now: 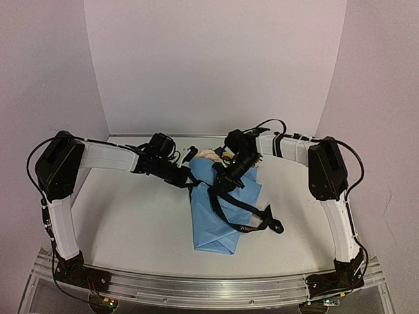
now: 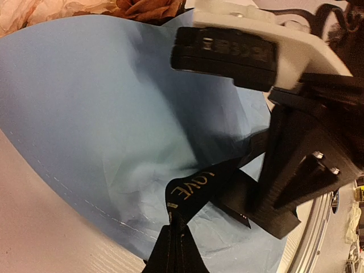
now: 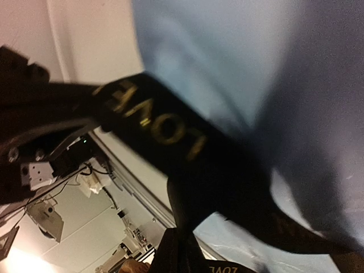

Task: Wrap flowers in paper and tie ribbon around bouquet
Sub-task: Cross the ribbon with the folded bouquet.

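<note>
Our left tool (image 2: 172,242) has its two fingers pressed together on the ribbon (image 2: 190,190). In the left wrist view the black strip comes straight out of the fingertips and rises across the paper (image 2: 102,114), with pale letters reading "LOVE" along it. Our right tool (image 3: 177,244) is likewise closed on the ribbon: in the right wrist view a broad black band narrows down into its fingertips, and the same gold lettering shows on a stretch that runs up and to the left.

From above, the two tools meet over the upper part of the wrapped bundle, the left one at the bundle's left edge and the right one just beside it, over the paper. The ribbon crosses the light blue wrap at a slant between them. A long loose end trails down and to the right and finishes on the table (image 1: 131,222), just beyond the paper's right edge.

The paper is folded around the flowers (image 1: 211,156) in a long cone shape that lies flat near the middle of the table, its narrow end toward the arm bases. The flower heads stick out of the far end, between the two wrists. We see pale pink and orange-brown heads at the top of the left wrist view; the stems are hidden inside the wrap.
</note>
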You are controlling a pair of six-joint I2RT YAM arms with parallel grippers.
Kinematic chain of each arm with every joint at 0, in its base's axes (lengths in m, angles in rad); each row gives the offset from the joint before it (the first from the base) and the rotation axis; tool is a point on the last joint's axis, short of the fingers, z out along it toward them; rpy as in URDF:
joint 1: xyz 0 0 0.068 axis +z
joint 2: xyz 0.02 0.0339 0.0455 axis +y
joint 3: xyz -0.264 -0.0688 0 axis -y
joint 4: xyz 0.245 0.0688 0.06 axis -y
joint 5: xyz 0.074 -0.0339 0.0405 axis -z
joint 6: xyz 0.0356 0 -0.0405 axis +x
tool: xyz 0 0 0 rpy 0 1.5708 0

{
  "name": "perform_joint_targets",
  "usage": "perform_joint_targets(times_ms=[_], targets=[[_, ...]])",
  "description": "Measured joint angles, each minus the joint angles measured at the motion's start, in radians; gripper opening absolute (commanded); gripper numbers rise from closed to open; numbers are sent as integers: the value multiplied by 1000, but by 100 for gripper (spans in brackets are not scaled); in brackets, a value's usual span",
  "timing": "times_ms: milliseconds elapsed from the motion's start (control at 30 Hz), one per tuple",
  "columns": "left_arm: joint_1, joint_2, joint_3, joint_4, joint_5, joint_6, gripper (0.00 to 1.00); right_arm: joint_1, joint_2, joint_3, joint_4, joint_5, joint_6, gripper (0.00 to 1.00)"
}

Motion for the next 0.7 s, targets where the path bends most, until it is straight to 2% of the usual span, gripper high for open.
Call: perform_joint_targets(times_ms=[500,700], targets=[[-16,-41,-11,0,122,19,0,39,26,36,-21,348,42,0],[-54,-39,-11,-59,127,43,0,42,27,38,21,442,50,5]])
